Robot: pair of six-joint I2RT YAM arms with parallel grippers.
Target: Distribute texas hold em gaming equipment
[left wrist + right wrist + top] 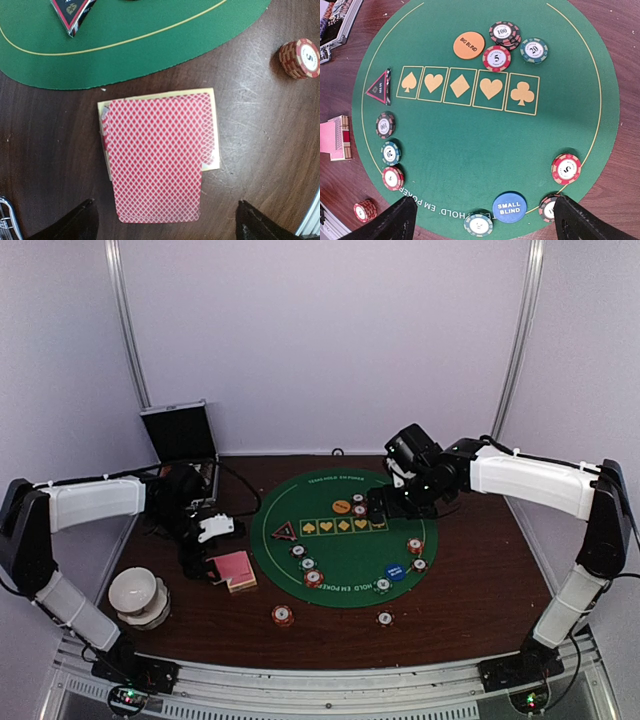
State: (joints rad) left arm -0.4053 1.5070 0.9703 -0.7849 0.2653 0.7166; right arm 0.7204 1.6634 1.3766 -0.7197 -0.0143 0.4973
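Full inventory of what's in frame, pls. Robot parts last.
mat: 1, green, table centre
cards: 1 deck, pink backs, on wood left of mat
chips: 11 singles or stacks, red/green/black, nine on mat, two on wood
big blind disc: 1, orange, far side of mat
small blind disc: 1, blue, near rim
triangle marker: 1, black-red, left rim
case: 1, black, open, far-left
bowl: 1, white, near-left
table: brown wood
left gripper: open, over cards
right gripper: open, over mat
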